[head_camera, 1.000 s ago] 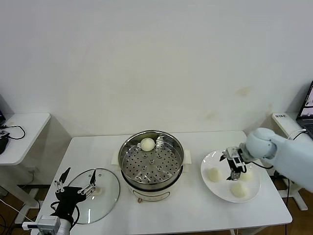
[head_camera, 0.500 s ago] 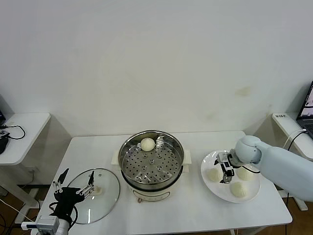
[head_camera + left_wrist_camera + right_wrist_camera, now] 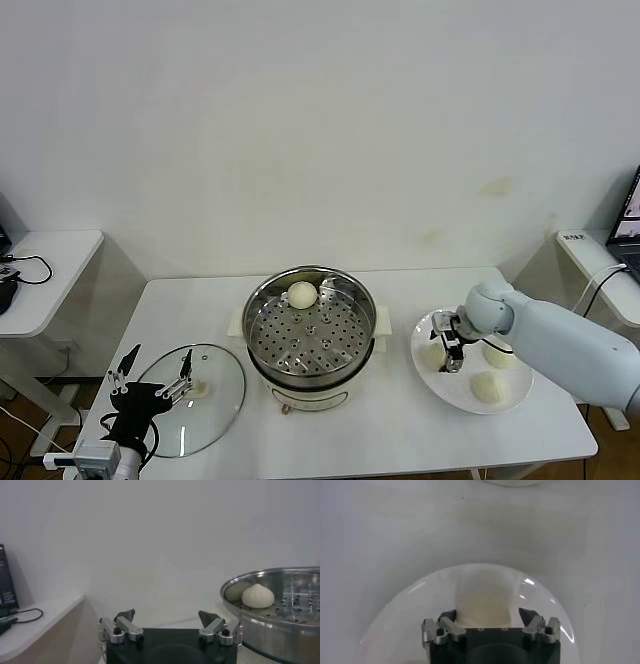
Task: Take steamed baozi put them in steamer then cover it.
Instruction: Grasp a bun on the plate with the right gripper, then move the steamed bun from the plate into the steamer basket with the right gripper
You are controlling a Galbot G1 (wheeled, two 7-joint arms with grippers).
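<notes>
Reaching over the flat white round plate (image 3: 455, 392) at the right end of the white table (image 3: 400, 430), the right gripper (image 3: 446, 350) hangs low over the plate's left part, its two dark fingers spread apart on either side of one small cream-white steamed baozi (image 3: 437, 354). In the right wrist view the same bun (image 3: 484, 602) lies between the open fingertips (image 3: 446, 617) of the right gripper (image 3: 488, 616); whether the pads touch the dough cannot be told, and nothing is clamped. Two more cream-white baozi rest on the plate: one near its right side (image 3: 499, 353), partly behind the arm, and one towards its front (image 3: 487, 387).

The round shiny stainless-steel steamer (image 3: 310, 335) stands at the table's centre on its cream-white base, uncovered. A fourth baozi (image 3: 302, 294) sits on the perforated tray at the far side, close to the wall of the pot; the left wrist view shows it (image 3: 258, 596) there too.

The round clear glass cover (image 3: 192, 398), with metal rim and cream-white handle, lies flat on the table to the left of the steamer, apart from it. The left gripper (image 3: 152, 379) is parked at the cover's near-left edge, fingers wide open and empty.
</notes>
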